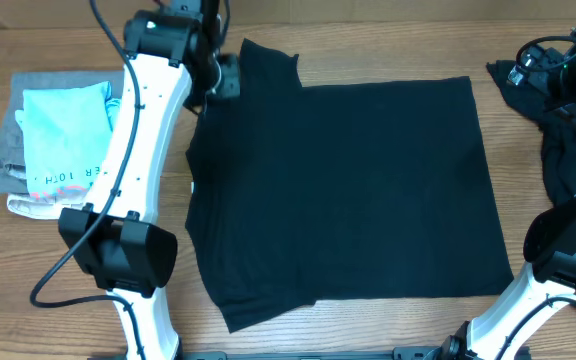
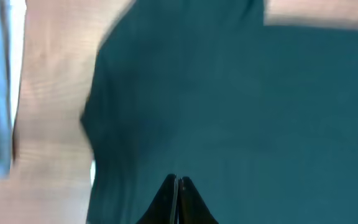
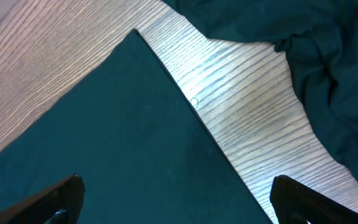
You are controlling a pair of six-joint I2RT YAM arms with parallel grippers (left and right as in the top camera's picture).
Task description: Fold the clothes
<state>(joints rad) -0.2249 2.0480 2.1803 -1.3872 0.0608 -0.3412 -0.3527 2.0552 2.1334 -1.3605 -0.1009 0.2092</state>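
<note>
A large black T-shirt [image 1: 348, 190] lies spread flat across the middle of the table, one sleeve pointing toward the far left. My left gripper [image 1: 226, 80] hangs at that far left corner. In the blurred left wrist view its fingers [image 2: 178, 180] are pressed together above the shirt [image 2: 241, 106], and I see no cloth between them. My right gripper [image 3: 179, 202] stands wide open over the shirt's far right corner [image 3: 123, 143], empty. A second black garment [image 1: 568, 150] lies crumpled at the right, also visible in the right wrist view [image 3: 309, 56].
A stack of folded garments sits at the left edge: a light-blue shirt with dark lettering [image 1: 63, 135] on top of grey [image 1: 8, 150] and beige [image 1: 28, 205] ones. Bare wood [image 3: 253, 118] separates the spread shirt from the crumpled one.
</note>
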